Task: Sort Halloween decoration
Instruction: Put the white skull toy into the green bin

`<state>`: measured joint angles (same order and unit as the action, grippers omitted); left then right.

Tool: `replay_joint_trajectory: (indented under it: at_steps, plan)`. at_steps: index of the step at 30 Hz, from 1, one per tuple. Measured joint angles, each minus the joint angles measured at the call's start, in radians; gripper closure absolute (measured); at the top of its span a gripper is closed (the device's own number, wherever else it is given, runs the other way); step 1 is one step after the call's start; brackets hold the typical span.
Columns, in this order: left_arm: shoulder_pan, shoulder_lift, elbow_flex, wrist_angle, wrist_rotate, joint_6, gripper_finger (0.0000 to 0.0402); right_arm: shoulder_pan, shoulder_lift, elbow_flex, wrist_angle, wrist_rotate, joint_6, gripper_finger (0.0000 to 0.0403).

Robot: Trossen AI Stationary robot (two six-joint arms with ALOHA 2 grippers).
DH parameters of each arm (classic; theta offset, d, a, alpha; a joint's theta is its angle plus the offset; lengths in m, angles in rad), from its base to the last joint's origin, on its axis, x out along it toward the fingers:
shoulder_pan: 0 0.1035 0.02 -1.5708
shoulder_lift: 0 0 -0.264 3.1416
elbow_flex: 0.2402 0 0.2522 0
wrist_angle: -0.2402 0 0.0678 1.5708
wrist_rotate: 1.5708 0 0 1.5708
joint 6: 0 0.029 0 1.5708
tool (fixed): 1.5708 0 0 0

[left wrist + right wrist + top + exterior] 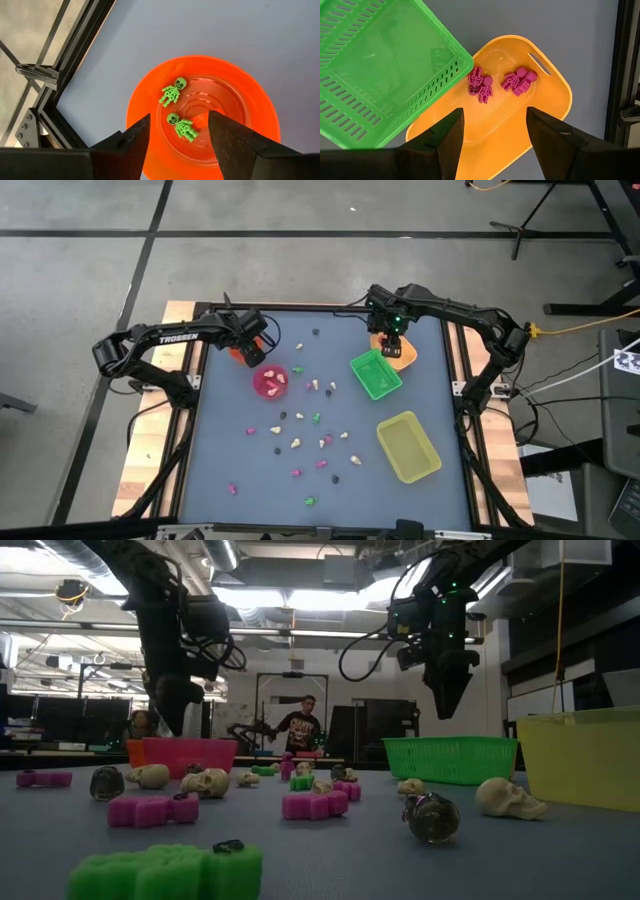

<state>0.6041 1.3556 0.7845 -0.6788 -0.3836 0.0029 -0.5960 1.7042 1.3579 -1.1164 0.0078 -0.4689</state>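
The left gripper [177,135] hangs spread and empty above the orange cup [250,110], where two green skeletons [172,92] lie. The right gripper [492,132], likewise wide and empty, hovers over the orange tray [550,107] holding pink skeletons [480,82], so colours appear kept apart. Most Halloween decoration [300,442] lies scattered mid-table, so sorting seems barely begun.

White letters "TROSSEN" on the dark left arm [190,337], a little way back from the left gripper [252,350], seen from above. A black-and-white square code tag [627,362] on a stand well off beyond the right gripper [392,345], too small to read. No other words or numbers readable anywhere.
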Motion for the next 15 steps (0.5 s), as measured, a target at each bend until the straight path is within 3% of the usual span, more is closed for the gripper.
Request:
replay_joint_trajectory:
  at_steps: [15]
  plan:
    - [0.0,0.0,0.0,0.0,0.0,-0.003,0.0218,0.0,0.0,0.0,0.0,0.029,0.001,0.0189]
